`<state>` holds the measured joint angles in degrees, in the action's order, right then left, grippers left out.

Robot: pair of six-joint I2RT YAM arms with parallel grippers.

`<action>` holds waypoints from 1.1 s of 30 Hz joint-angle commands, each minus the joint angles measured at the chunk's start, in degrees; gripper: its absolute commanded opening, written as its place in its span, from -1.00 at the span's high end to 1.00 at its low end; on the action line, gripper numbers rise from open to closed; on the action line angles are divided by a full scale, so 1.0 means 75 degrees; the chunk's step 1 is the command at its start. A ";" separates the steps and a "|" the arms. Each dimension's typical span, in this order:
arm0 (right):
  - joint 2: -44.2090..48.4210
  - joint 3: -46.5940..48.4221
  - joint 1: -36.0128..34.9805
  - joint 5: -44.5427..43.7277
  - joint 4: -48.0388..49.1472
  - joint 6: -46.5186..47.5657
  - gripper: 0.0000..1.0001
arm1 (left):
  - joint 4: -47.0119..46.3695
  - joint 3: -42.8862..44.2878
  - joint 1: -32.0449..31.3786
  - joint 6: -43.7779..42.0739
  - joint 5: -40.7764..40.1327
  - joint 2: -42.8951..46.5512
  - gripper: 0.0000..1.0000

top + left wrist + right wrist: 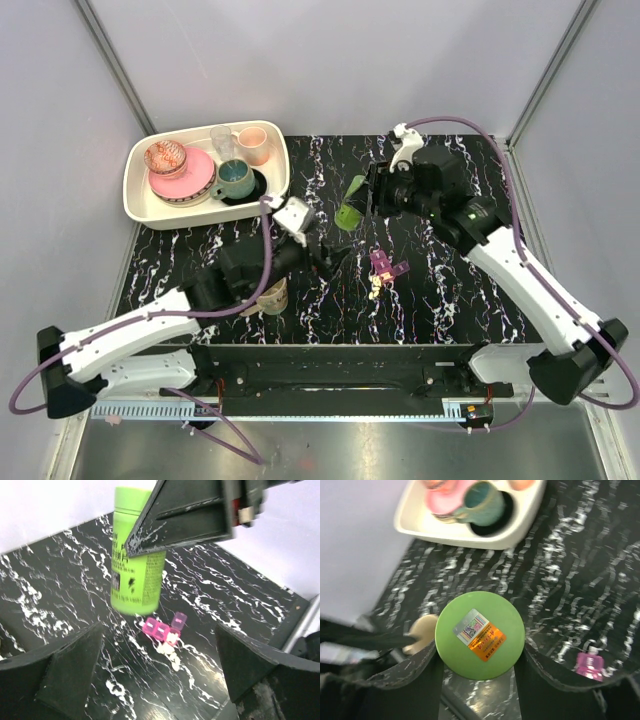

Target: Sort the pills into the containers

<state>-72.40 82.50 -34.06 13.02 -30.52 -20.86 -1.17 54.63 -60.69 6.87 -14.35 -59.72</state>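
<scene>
Black marbled table (470,300) fills the top view, both arms reaching in from 6 o'clock. The right arm (520,270) sweeps up the 3 o'clock side and bends back toward centre; the left arm (150,330) stretches from 7 o'clock toward the middle.

Cream tray (140,205) sits at 10 o'clock, carrying a pink bowl (185,180) and a teal cup (236,180). A beige mug (272,300) peeks out under the left arm, at 8 o'clock of its wrist.

Now the action: the right gripper (479,645) is clamped on the bottle (348,215), one finger pressed to each side. The bottle's round end with its orange sticker faces the wrist camera. From above, the bottle leans, just past centre toward 12 o'clock. Whether it touches the table, I can't tell.

The left gripper (159,645) has its jaws spread wide with nothing between them, at 9 o'clock of the box (385,265) and near it.

The box lies on the table at 5 o'clock of the bottle, one lid flap folded open to the side. The pills (375,288) lie loose on the tabletop in a small cream cluster, just beside the box at its 7 o'clock.
</scene>
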 commanded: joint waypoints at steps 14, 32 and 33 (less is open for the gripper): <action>-0.3317 -0.3664 -0.0052 -0.5027 0.7865 0.0601 1.00 | 0.0695 -0.1858 -0.0006 0.2587 0.0132 0.2842 -0.98; -0.5042 -0.2879 -0.1282 -0.6612 0.7726 0.1727 0.13 | 0.0894 -0.2139 -0.0006 0.2716 0.0015 0.3205 -0.98; -0.5030 -0.2890 -0.1294 -0.6529 0.7691 0.1739 0.05 | 0.0917 -0.2151 -0.0006 0.2728 0.0015 0.3240 -0.98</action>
<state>-109.89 58.94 -43.62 -34.81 26.15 -9.15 6.90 38.79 -60.69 26.87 -14.17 -36.67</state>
